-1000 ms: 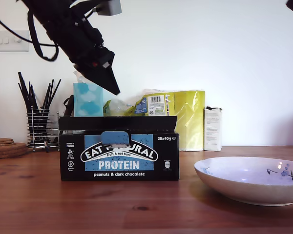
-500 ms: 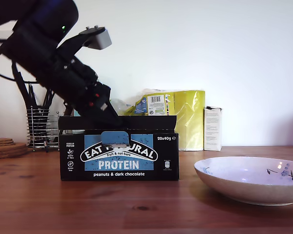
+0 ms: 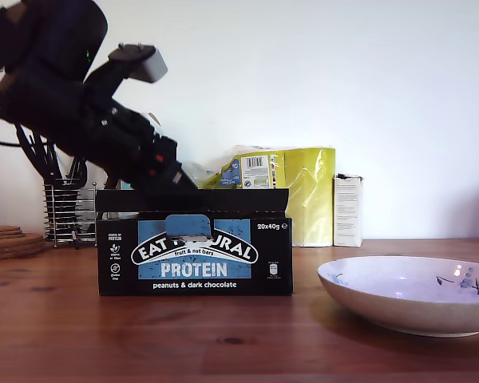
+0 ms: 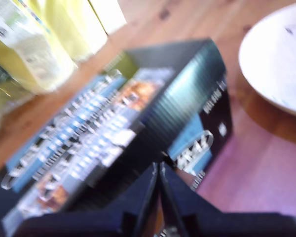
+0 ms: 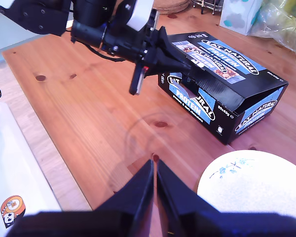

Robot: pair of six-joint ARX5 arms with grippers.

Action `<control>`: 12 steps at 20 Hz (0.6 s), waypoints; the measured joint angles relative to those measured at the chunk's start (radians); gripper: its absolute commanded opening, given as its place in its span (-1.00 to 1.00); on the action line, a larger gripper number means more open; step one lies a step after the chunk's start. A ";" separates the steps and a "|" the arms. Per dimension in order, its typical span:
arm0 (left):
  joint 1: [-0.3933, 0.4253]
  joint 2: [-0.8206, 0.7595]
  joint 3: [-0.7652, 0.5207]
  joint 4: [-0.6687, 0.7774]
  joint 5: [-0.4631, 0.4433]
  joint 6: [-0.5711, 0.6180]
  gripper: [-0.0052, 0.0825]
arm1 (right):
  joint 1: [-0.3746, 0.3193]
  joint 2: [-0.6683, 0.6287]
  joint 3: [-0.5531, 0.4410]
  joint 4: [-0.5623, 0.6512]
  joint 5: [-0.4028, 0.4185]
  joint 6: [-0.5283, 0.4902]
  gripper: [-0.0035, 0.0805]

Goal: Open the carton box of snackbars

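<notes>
Carton box upright, long axis across exterior view, blue front toward camera; my first end effector pinched narrow above lid.

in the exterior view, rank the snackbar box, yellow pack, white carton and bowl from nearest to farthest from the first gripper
1. The carton box, directly under my first gripper.
2. The yellow pack, just behind the box.
3. The small white carton and the bowl, toward the exterior view's right: too close to call.
</notes>
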 measured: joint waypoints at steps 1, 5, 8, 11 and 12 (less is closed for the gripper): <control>0.002 0.026 0.000 0.008 0.000 -0.001 -0.93 | 0.000 0.000 0.000 0.000 0.000 0.000 -0.95; -0.001 0.126 -0.001 0.023 0.002 -0.023 -0.93 | 0.000 0.000 0.000 0.000 0.003 0.000 -0.95; -0.001 0.126 -0.001 0.054 -0.003 -0.023 -0.93 | 0.000 0.000 0.000 0.000 0.003 0.000 -0.95; -0.001 0.127 -0.001 0.099 -0.024 -0.026 -0.93 | 0.000 0.004 0.000 0.000 0.003 0.000 -0.95; -0.001 0.127 -0.001 0.114 -0.027 -0.029 -0.93 | 0.000 0.005 0.000 0.000 0.003 0.000 -0.95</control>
